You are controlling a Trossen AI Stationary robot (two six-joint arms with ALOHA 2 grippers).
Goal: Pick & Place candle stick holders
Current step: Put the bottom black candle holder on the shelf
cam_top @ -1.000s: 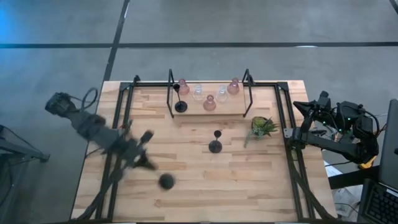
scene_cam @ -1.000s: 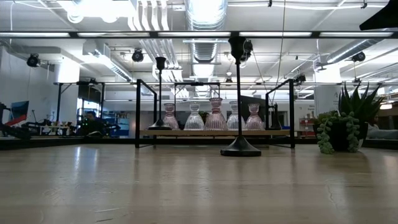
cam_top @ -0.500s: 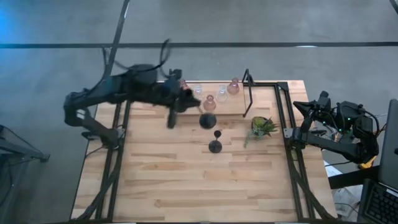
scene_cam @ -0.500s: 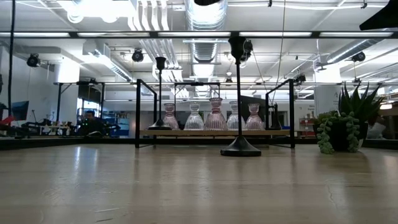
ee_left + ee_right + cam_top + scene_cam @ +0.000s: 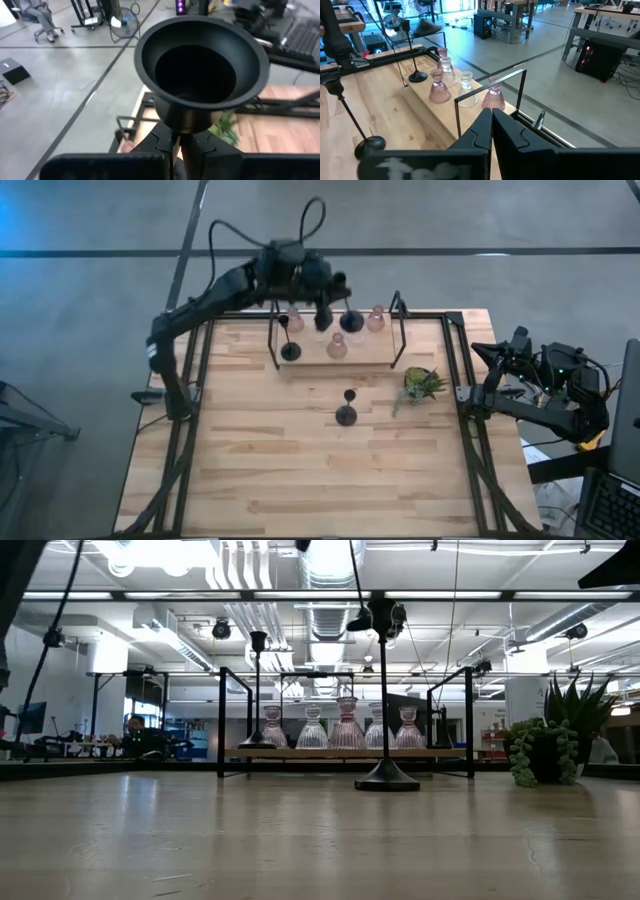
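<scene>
My left gripper (image 5: 325, 315) hangs over the far rack (image 5: 335, 360), shut on a black candle stick holder (image 5: 351, 321) whose flared round end (image 5: 200, 65) fills the left wrist view. Its stem runs down to its round base. On the rack stand pink (image 5: 337, 346) and clear (image 5: 318, 330) glass holders and one black holder (image 5: 290, 350), each on its base. Another black holder (image 5: 346, 415) stands upright on its round base mid-table. My right gripper (image 5: 492, 117) waits shut at the table's right edge (image 5: 470, 393). My left gripper pinches the black holder at the narrow neck (image 5: 187, 125) just behind its flared round end, between its two fingers. The fingers (image 5: 160, 142) reach out nearly level, slanting a little down, from the table's far left. The holder is lifted clear above the rack, its hollow facing the wrist camera.
A small green plant (image 5: 422, 383) stands right of the mid-table holder. The rack's black wire frame (image 5: 399, 330) rises at both ends of its board. Black frame rails (image 5: 460, 380) run along the table's left and right sides. Bare wood lies toward the near edge (image 5: 320, 490).
My left gripper has swung from the table's near left, upward and toward the far edge, and now hangs over the rack. It has stayed shut, and the black holder has travelled with it, clear of the table.
</scene>
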